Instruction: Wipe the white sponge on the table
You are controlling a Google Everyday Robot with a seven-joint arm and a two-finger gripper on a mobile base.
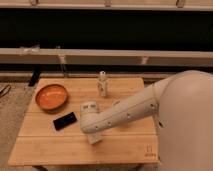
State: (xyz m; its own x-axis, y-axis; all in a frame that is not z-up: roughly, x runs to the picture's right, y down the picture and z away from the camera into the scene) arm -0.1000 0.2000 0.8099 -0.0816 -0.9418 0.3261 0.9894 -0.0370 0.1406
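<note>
The table point(45, 145) is a low, light bamboo top. My arm reaches across it from the right, and its white end points down near the middle front. The gripper point(93, 131) sits under that end, mostly covered by the wrist. Directly below it, the white sponge point(94, 139) shows as a small off-white block pressed against the tabletop, with the gripper shut on it. The sponge lies just right of the black phone.
An orange bowl point(51, 96) stands at the back left of the table. A black phone point(65, 120) lies in front of it. A small pale bottle point(103, 83) stands at the back centre. A dark logo mark point(149, 150) is at the front right corner. A low wall runs behind the table.
</note>
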